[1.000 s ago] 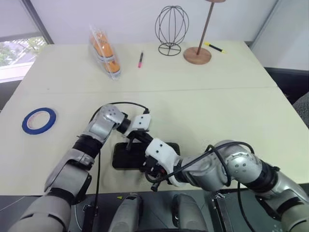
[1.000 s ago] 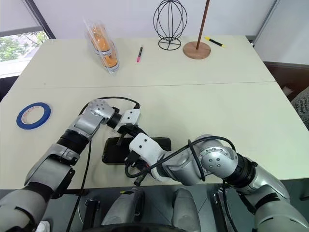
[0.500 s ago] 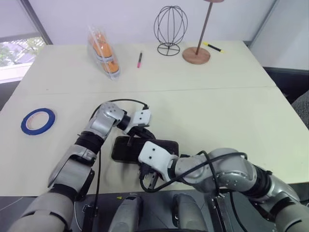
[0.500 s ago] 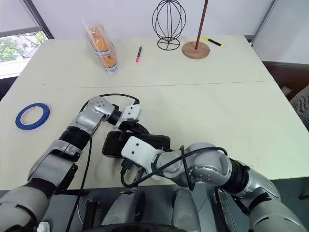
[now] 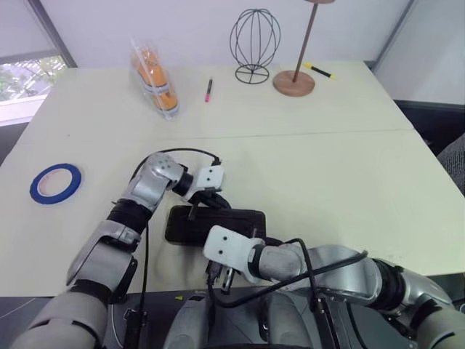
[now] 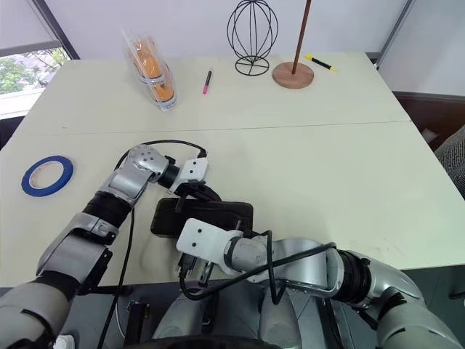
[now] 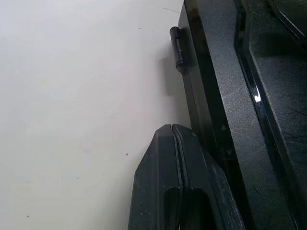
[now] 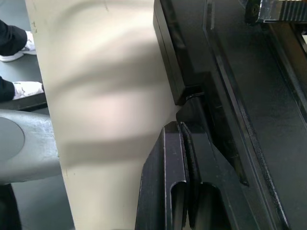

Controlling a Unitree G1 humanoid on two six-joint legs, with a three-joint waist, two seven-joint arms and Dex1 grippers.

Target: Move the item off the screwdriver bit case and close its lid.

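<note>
Slid back along the desk (image 5: 341,167) toward its near edge since a second ago: right gripper (image 8: 184,143), rolled over, pinched shut on nothing, tips at the latch side of the screwdriver bit case (image 5: 216,225). Lies long axis parallel to that edge, lid (image 6: 211,214) down flat. Left gripper (image 7: 173,139) shut too, empty, at the far hinge side (nearer arm). Blue tape (image 5: 56,182) well apart, near the left edge.

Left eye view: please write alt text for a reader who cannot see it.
Both pincers, shut, press at the closed screwdriver bit case near the table's front edge: left pincer at its far side, right pincer at its near side. The blue tape lies far left.
</note>
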